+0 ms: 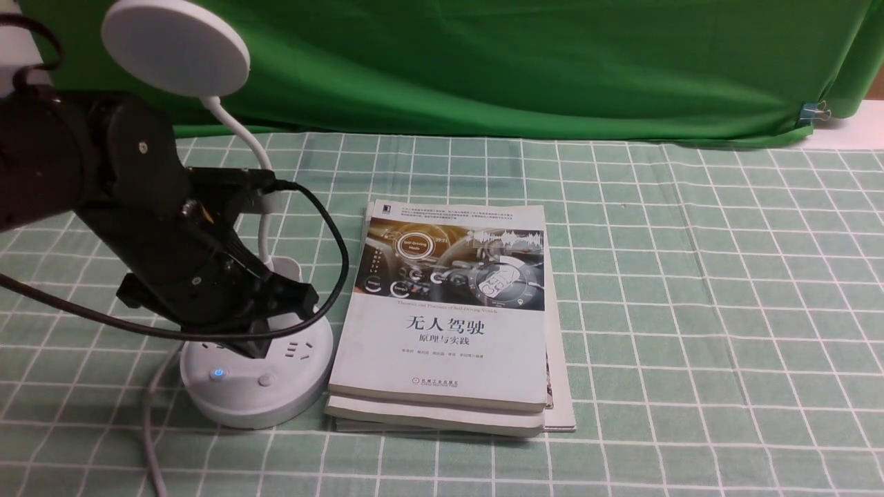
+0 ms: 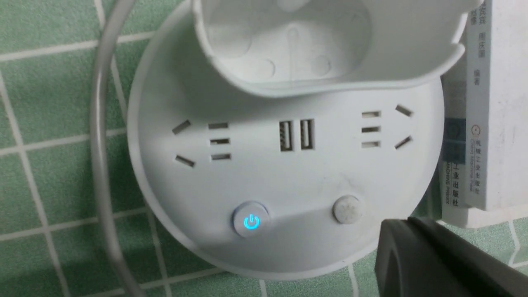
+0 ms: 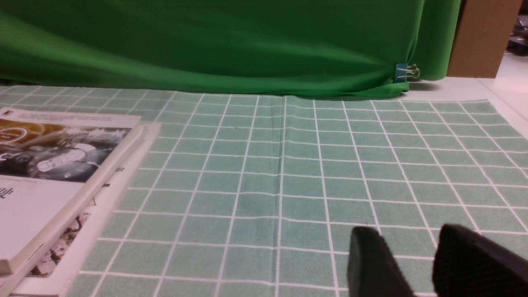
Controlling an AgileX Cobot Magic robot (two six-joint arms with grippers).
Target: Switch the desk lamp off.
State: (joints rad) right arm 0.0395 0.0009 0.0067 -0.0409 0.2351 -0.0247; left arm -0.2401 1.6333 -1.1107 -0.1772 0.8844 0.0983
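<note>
The desk lamp stands at the left: flat round head (image 1: 176, 45), thin neck (image 1: 262, 207), round base (image 1: 276, 404) with sockets. On the base (image 2: 288, 181) a power button (image 2: 251, 222) glows blue (image 1: 218, 373); beside it is a plain white button (image 2: 347, 209). The empty cup holder (image 2: 326, 45) sits behind the sockets. My left gripper (image 1: 252, 345) hangs shut just above the base, its dark tip (image 2: 396, 231) close beside the plain button, apart from it. My right gripper (image 3: 408, 235) is open over bare cloth, holding nothing; it does not show in the front view.
A stack of books (image 1: 449, 324) lies right against the base's right side (image 2: 486, 103). The lamp's white cord (image 1: 152, 414) runs off the front-left. My arm's black cable (image 1: 331, 228) loops over the base. A green backdrop with a clip (image 1: 815, 110) closes the back.
</note>
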